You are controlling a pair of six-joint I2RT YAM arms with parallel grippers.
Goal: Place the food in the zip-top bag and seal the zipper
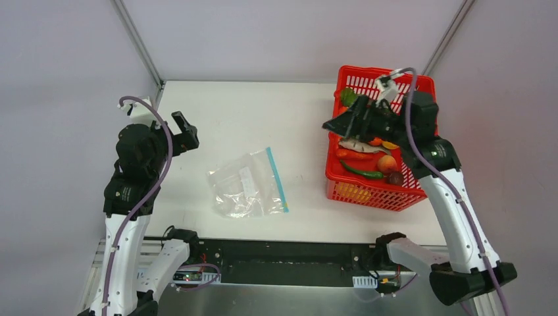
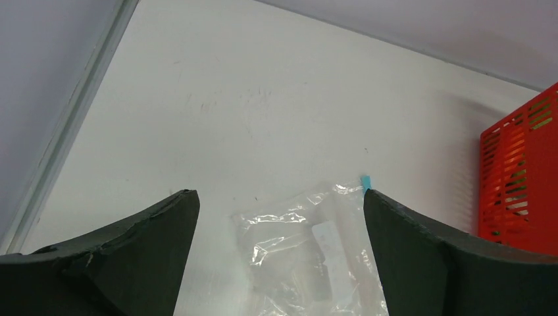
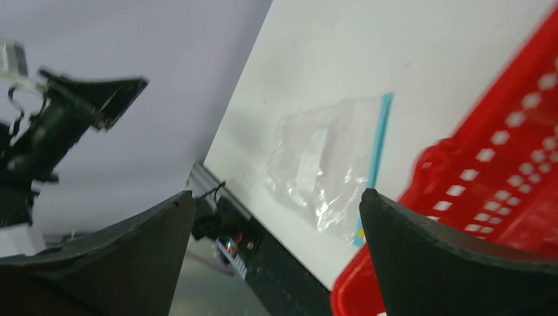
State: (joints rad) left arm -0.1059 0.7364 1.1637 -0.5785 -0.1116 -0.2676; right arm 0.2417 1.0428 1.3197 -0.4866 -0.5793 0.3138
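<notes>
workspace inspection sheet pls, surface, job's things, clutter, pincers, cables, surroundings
surface: white table, faint scuffs
job's things: zip-top bag flat mid-table, looks empty; zipper along its right edge; food all in the basket
clutter: red mesh basket at the table's right
pincers: left pincer open, holding nothing; right pincer open, above the basket
cables: purple cable on left arm and on right arm
surroundings: pale walls, metal posts

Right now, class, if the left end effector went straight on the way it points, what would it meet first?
Probably the back wall, well past the zip-top bag; depth is unclear, so perhaps the table in front of it first.
</notes>
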